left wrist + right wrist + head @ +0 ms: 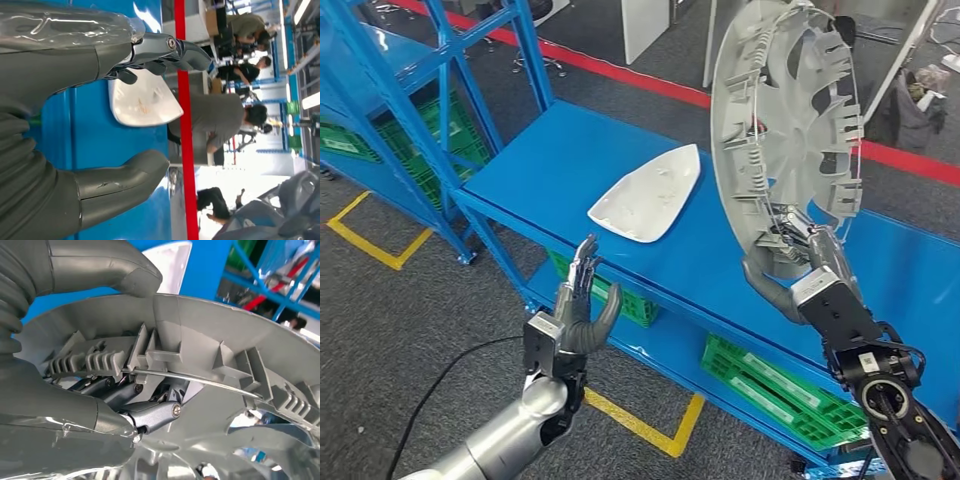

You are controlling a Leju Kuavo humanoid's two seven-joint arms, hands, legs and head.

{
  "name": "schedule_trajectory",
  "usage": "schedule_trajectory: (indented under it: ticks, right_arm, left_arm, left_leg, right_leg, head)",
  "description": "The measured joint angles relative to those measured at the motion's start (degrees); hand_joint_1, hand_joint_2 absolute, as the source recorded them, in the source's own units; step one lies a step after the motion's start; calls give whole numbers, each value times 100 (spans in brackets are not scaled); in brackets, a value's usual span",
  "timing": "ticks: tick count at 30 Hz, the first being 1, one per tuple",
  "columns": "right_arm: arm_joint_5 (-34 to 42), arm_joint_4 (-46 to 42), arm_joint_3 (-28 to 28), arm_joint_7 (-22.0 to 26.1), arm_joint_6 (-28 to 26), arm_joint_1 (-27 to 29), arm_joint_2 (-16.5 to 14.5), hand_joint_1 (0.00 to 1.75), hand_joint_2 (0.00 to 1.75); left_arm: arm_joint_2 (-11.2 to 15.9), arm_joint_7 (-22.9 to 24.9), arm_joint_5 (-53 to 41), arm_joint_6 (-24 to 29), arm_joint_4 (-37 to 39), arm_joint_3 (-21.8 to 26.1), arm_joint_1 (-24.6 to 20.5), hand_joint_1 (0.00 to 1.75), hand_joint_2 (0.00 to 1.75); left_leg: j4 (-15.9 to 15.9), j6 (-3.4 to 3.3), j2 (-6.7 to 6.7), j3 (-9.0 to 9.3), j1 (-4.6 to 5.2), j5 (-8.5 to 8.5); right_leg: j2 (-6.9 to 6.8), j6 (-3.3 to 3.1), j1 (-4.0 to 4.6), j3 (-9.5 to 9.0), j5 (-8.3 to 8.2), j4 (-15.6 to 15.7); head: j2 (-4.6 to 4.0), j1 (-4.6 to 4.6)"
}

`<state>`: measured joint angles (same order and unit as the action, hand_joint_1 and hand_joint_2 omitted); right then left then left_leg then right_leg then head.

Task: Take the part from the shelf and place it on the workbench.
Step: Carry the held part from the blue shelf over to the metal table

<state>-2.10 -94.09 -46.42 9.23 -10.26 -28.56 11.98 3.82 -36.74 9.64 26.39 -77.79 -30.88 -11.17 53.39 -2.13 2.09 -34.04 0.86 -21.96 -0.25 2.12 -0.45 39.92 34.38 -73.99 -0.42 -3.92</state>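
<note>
A large grey wheel cover (784,120) stands upright in the air above the blue workbench (546,170), its ribbed inner side facing me. My right hand (792,262) grips its lower rim, thumb on one face and fingers on the other. In the right wrist view the thumb (109,267) presses the rim of the wheel cover (234,345) and the fingers (151,415) hook under its clips. My left hand (580,305) hovers open in front of the bench's near edge, holding nothing. Its spread fingers (166,50) show in the left wrist view.
A white teardrop-shaped panel (648,195) lies flat on the bench, also in the left wrist view as the white panel (143,102). Green crates (780,390) sit on the lower shelf. A blue rack (418,100) stands at left. People (226,115) are beyond the red floor line (185,125).
</note>
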Motion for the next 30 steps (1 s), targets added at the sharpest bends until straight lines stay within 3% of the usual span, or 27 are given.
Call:
schedule_trajectory:
  ticks: [30]
  right_arm:
    - [3,0,-1,-1,3,3,0,175,175]
  left_arm:
    - [0,0,0,3,0,0,4,0,175]
  left_leg:
    - [4,2,23,0,-2,-2]
  right_leg:
    - [1,6,-4,29,-9,-38]
  head:
    - [0,1]
